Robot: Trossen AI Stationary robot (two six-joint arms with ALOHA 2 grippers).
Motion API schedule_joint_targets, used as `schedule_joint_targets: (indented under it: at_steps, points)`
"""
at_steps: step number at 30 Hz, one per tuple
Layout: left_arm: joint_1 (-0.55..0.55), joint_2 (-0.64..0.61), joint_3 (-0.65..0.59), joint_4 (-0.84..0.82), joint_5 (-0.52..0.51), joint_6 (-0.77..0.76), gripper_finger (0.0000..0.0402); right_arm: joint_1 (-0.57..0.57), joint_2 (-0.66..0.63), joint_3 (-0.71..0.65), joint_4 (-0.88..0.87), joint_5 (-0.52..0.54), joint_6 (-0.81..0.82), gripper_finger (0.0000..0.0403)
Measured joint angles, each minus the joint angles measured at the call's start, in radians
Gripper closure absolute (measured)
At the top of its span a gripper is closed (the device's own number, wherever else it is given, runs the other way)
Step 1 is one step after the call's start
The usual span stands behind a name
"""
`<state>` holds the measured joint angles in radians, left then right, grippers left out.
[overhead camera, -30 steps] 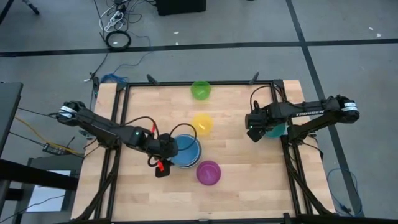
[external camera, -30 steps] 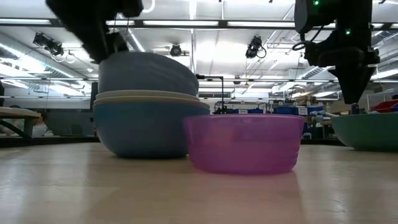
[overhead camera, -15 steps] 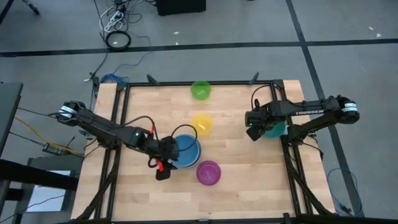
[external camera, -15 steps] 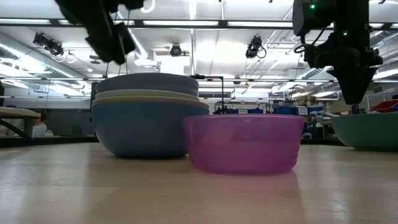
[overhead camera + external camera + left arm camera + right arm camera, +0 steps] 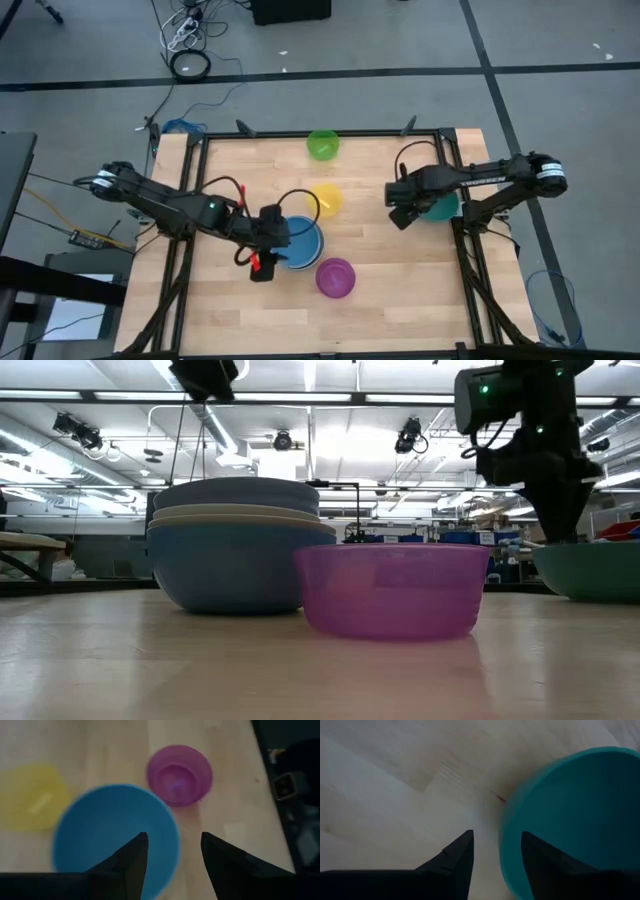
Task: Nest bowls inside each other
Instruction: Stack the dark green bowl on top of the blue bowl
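Dark fingers of the left gripper stand apart with nothing between them, hanging over the near rim of the blue bowl. That bowl tops a nested stack: in the low view a blue bowl sits in a whitish bowl, which sits in a larger blue one. From above, the left gripper is at the stack's left edge, above it and not touching.

Right gripper: fingers parted, empty, straddling the rim of the teal bowl, one finger over the wood and one over the bowl's inside. Contact with the rim cannot be told. In the high view the right gripper is at the left edge of the teal bowl, on the table's right side.

Loose bowls:
- magenta bowl, just beside the stack, toward the front edge
- yellow bowl, just behind the stack
- green bowl, near the back edge, well apart from the rest

All stand upright on the wooden table.
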<state>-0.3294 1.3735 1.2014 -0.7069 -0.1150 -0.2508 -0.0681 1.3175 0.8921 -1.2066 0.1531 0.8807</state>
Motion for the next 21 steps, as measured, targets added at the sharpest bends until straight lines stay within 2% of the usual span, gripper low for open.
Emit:
schedule_joint_targets:
  at_steps: [9,12,17,21]
  points:
    - [0.000,0.000,0.164,-0.193,-0.175,0.038,0.0208,-0.018,0.131,0.000,0.001,-0.013,-0.022,0.0282]
    - [0.000,0.000,0.218,-0.253,-0.217,0.038,0.0208,-0.021,0.168,0.000,0.001,-0.020,-0.054,0.0313]
    - [0.000,-0.001,0.281,-0.336,-0.288,0.038,0.0208,-0.021,0.196,0.000,0.055,-0.029,-0.119,0.0391]
    - [0.000,-0.010,0.298,-0.367,-0.360,0.038,0.0208,-0.021,0.190,0.031,0.123,-0.039,-0.177,0.0399]
